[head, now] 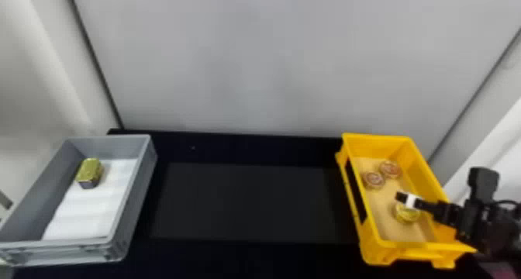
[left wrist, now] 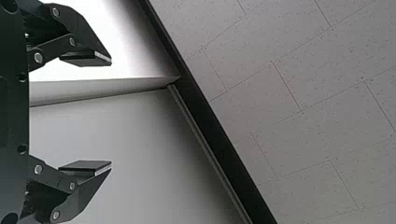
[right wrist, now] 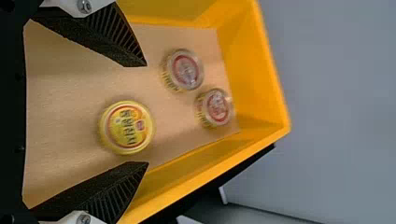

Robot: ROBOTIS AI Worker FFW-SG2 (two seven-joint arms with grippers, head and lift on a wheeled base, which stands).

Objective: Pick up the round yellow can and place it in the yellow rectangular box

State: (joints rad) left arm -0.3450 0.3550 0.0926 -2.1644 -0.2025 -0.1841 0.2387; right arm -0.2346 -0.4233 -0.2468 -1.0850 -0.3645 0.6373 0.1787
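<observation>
- The round yellow can is inside the yellow rectangular box, lid up and flat on the brown lining, toward the end nearer the robot
- The right gripper reaches in from the right edge of the head view, over the box and above that can
- In the right wrist view the right gripper has its fingers spread wide, holding nothing; the can lies in the space between their lines, touched by neither and nearer one finger than the other
- Two more round cans stand farther in, close beside each other; they seem to have clear lids over reddish tops, though I would not swear to it from this view
- The left gripper is well open, with nothing in its fingers; behind it are a pale wall and a ceiling of speckled panels
- On the robot's left, a grey box holds a white liner and a gold block-shaped tin, toward the far end and nearer the outer wall
- Both boxes sit on a black counter, well apart, with a grey wall behind
</observation>
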